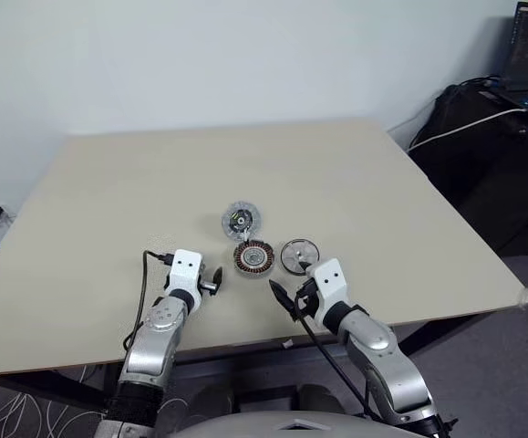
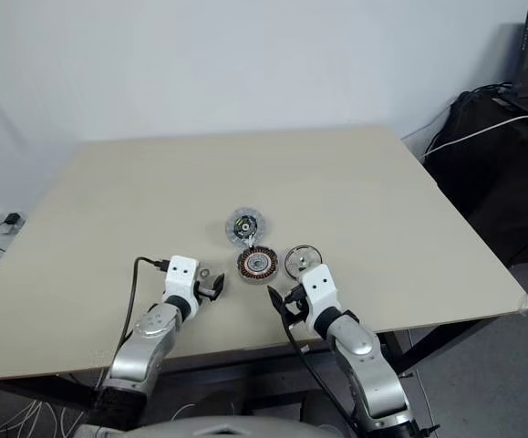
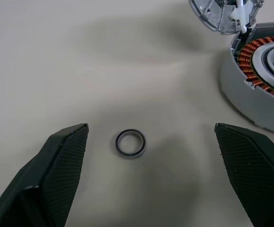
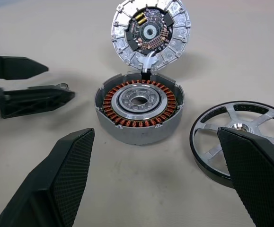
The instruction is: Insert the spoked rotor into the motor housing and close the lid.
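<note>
Three motor parts sit near the counter's (image 1: 108, 201) front edge in the head view: the housing (image 1: 253, 257), its lid (image 1: 242, 220) just behind, the rotor (image 1: 299, 255) just to its right, flat. Left wrist view: the left tool (image 3: 151, 142) gapes wide, empty, over a small ring (image 3: 130, 143). Right wrist view: the right tool (image 4: 158, 146), also wide and empty, faces the housing; the lid stands hinged open. The rotor looks rigid metal, thin, probably smooth and slippery; its rim, pinched across an edge, seems the safest hold, clear of the windings.
</note>
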Robot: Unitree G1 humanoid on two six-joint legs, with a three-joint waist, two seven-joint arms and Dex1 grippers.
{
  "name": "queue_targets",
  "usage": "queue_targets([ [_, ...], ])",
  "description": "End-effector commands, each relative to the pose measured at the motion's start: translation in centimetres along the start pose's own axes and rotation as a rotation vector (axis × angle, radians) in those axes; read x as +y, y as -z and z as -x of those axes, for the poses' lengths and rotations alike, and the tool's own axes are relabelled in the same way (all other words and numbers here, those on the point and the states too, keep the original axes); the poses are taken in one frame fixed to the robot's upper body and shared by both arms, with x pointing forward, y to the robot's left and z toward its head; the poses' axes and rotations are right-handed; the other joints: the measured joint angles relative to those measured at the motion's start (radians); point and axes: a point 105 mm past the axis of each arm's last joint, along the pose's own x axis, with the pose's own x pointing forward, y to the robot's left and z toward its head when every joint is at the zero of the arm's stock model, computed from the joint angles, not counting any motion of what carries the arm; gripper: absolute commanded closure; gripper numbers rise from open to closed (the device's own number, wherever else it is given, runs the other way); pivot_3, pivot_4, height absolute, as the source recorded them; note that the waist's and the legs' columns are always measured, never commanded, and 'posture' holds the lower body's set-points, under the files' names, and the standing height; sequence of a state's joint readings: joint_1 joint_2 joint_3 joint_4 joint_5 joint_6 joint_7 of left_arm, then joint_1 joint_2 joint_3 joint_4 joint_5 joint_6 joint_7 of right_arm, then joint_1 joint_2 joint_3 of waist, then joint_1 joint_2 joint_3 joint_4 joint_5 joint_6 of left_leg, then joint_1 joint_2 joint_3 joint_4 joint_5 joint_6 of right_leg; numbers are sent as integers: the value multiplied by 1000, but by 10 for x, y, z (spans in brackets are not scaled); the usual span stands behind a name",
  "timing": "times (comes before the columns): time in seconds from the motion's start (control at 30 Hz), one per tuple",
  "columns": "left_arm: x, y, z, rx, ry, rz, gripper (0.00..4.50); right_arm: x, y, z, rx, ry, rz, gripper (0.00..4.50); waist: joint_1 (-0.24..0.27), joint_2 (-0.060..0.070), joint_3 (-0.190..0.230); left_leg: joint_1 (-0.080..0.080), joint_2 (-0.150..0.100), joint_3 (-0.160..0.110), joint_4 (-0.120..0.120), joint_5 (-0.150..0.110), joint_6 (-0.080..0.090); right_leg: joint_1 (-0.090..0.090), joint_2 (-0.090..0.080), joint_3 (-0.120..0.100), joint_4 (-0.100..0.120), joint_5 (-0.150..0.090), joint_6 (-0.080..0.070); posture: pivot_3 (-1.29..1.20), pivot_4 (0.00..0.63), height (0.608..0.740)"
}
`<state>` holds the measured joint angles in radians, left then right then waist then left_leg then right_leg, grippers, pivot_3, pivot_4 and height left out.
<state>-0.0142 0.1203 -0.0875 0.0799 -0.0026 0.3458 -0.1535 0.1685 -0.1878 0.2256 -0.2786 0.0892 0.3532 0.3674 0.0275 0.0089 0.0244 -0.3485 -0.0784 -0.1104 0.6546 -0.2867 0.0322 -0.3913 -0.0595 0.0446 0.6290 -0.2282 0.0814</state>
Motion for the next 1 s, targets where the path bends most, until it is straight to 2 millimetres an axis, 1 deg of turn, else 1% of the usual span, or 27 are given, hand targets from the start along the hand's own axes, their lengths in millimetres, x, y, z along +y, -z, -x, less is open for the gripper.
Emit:
queue_targets([
  [0.03,7,-8,-6,-3,-33,-13,0,-2,-15,0,-62,8,8,24,0,0,0,0,0,0,0,0,0,0,0,0,0,0,0,0,0,740],
  [0.27,13,-4,-11,28,-56,26,0,0,-16,-1,-67,1,6,24,0,0,0,0,0,0,0,0,0,0,0,0,0,0,0,0,0,740],
  [0.63,8,4,-20,75,-4,61,0,0,-17,-2,-72,-1,8,24,1,0,-1,0,0,0,0,0,0,0,0,0,0,0,1,0,0,740],
  [0.9,8,5,-27,114,-18,-45,0,-1,-18,-2,-76,4,10,24,6,2,-3,2,0,0,1,2,-4,3,0,0,0,2,3,0,0,740],
  [1.0,8,7,-27,121,-17,-43,0,-1,-19,-2,-78,11,10,24,6,2,-3,2,-1,0,1,2,-5,4,0,0,0,2,4,0,0,740],
])
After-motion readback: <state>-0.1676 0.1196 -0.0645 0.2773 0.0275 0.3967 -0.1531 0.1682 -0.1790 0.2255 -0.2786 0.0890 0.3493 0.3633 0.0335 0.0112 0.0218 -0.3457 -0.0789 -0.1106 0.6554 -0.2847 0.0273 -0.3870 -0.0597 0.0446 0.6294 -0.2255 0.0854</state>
